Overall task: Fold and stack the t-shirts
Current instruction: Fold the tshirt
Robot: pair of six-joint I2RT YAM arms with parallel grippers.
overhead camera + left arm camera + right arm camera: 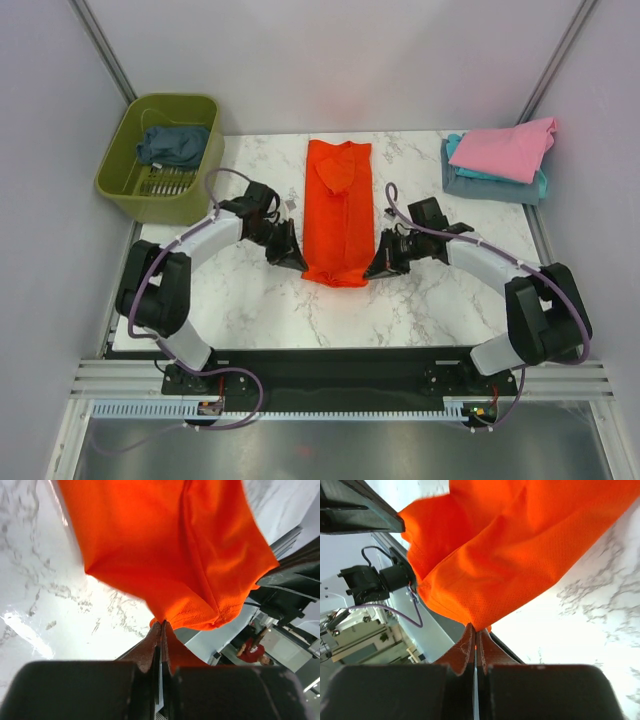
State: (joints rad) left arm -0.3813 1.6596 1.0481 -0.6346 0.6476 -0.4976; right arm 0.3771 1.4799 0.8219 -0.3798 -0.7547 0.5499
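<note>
The orange-red t-shirt (337, 210), folded into a long strip, lies in the middle of the bench (250, 300), running from near the far edge towards the near edge. The left pincer (161, 624) is closed tight on the strip's near-left corner and the right pincer (475, 627) is closed tight on its near-right corner. A pink t-shirt (510, 148) sits on a light teal t-shirt (541, 184) at the far right corner, and a dark slate-blue t-shirt (172, 145) lies in the olive-green basket (118, 165) at the far left corner.

Basket (118, 160) left, flat shirt (337, 215) centre, stack (500, 155) right.
</note>
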